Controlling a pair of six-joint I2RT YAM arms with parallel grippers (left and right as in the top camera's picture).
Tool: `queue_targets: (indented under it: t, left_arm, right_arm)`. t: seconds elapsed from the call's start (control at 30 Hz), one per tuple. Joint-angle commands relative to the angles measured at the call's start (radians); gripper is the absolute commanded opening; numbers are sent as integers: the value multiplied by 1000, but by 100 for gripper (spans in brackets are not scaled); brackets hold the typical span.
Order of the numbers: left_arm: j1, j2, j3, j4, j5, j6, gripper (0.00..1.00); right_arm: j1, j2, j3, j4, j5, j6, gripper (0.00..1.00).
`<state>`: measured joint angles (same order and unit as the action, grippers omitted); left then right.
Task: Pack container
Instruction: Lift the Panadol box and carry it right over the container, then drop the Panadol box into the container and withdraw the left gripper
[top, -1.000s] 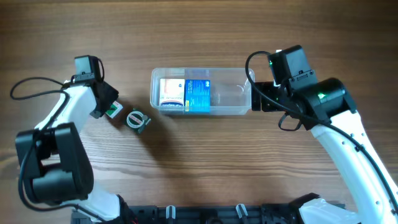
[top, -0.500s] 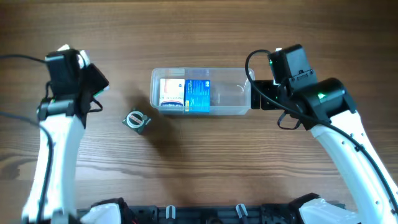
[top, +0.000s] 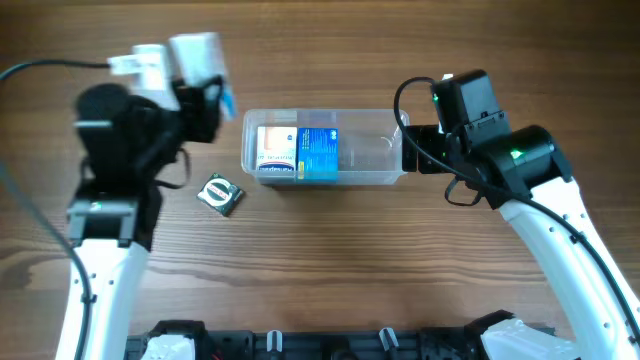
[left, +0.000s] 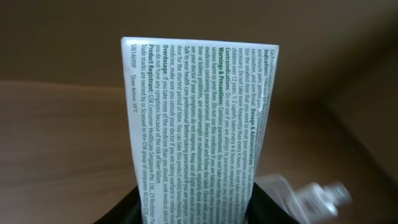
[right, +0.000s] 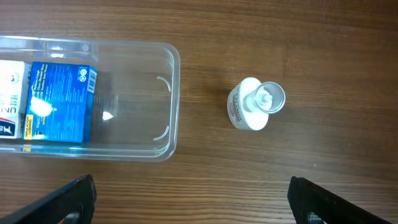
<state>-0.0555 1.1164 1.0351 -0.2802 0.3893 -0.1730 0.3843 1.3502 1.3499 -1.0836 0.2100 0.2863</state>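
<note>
Since a second ago, the left arm has risen at the upper left of the overhead frame, lifting the white carton off the wood. The left gripper is clamped on the carton's lower end. In the left wrist view the black jaws press against both sides of it, and its panel of fine green print fills the middle of the frame. A blurred pale thing at the lower right of that view is too soft to identify.

The container lies lengthwise at the upper centre of the overhead frame on the wooden table, where it was before. Inside it, a white and orange box sits at the left end, with a blue box just beside it on the right.

The right gripper has not shifted. It hovers at the container's right end with its fingers spread wide, holding nothing. In the right wrist view a small white bottle stands upright on the table, to the right of the container and apart from it. A small dark square packet with a round silvery face lies near the container's lower left corner, not touching it.
</note>
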Motion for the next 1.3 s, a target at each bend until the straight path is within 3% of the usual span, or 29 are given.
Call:
queue_targets:
  t: [0.0, 0.2, 0.37, 0.53, 0.67, 0.87, 1.03, 1.13, 1.23, 1.27]
  left_arm:
    - [-144, 19, 0, 29, 48, 230, 44]
    - [-277, 92, 0, 37, 47, 465, 50]
    - [-301, 194, 0, 42, 27, 642, 42]
    - [-301, 254, 0, 45, -107, 661, 39]
    - [-301, 247, 0, 46, -107, 567, 45]
    - [-301, 230, 0, 18, -111, 402, 39]
    - [-301, 230, 0, -62, -174, 277, 39]
    - [-299, 230, 0, -94, -339, 153, 51]
    - [-273, 220, 0, -128, -537, -35, 56]
    - [-262, 216, 0, -136, -561, -73, 65]
  right_arm:
    - [-4, -4, -4, 2, -8, 1, 100]
    - [-4, -4, -4, -2, -8, 1, 100]
    - [-4, -4, -4, -7, -8, 1, 100]
    - [-4, -3, -4, -17, -8, 1, 100]
    - [-4, -3, -4, -14, -8, 1, 100]
    - [-4, -3, -4, -4, -40, 1, 100]
    - [-4, 19, -15, 17, -202, 1, 100]
    - [-4, 57, -41, 57, -306, -31, 100]
    - [-4, 112, -47, 93, -351, -82, 99]
    - [-4, 125, -47, 104, -350, -87, 99]
